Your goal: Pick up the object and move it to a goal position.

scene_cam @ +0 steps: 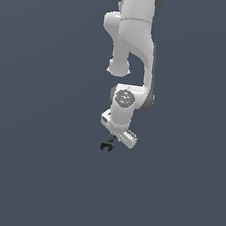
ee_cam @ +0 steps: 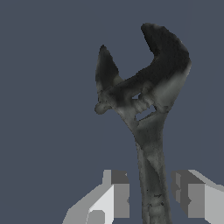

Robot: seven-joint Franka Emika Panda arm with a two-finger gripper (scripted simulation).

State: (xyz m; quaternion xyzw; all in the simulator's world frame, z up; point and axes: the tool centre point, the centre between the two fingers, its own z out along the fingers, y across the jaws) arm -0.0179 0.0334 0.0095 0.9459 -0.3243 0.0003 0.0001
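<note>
The object (ee_cam: 146, 103) is a dark-grey adjustable wrench with a black forked head. In the wrist view its handle runs down between my two grey fingers (ee_cam: 117, 194). A narrow strip of background shows on each side of the handle, wider on one side. My gripper (ee_cam: 152, 192) is open and straddles the handle without pressing on it. In the exterior view the object (scene_cam: 107, 145) is a tiny dark shape just below the white hand, and my gripper (scene_cam: 112, 139) points down at it, with its fingers barely visible.
The white arm (scene_cam: 131, 47) comes down from the top middle of the exterior view. Everything around it is a flat, plain dark blue-grey surface (scene_cam: 26, 174), with no other objects, edges or goal marker in view.
</note>
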